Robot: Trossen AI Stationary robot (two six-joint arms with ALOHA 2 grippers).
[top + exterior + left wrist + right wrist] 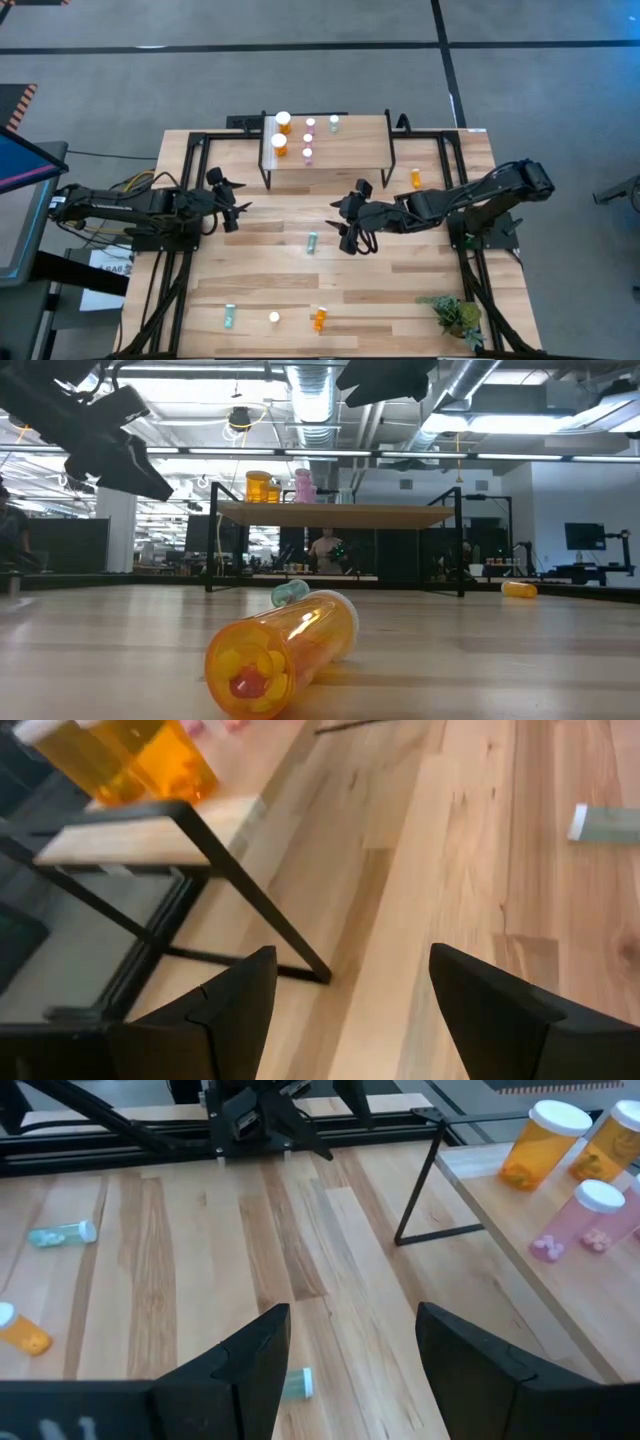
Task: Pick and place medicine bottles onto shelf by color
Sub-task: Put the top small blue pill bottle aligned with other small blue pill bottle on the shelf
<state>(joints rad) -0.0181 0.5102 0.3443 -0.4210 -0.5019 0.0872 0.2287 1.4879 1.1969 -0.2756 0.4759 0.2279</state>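
The shelf (325, 150) stands at the table's far middle. On it stand two orange medicine bottles (281, 133), three pink ones (308, 140) and a teal one (334, 123). A teal bottle (312, 242) lies on its side mid-table. My right gripper (347, 215) hovers open just right of it. In the right wrist view this bottle (298, 1383) shows low beside one finger, half hidden. My left gripper (230, 203) is open above the table's left part, near the shelf's left legs (250, 910), with nothing between its fingers (352, 960).
An orange bottle (415, 178) lies right of the shelf. Along the near edge lie a teal bottle (229, 317), a white-capped one (274, 318) and an orange one (319, 320), which is large in the low view (285, 655). A small plant (455, 315) stands near right.
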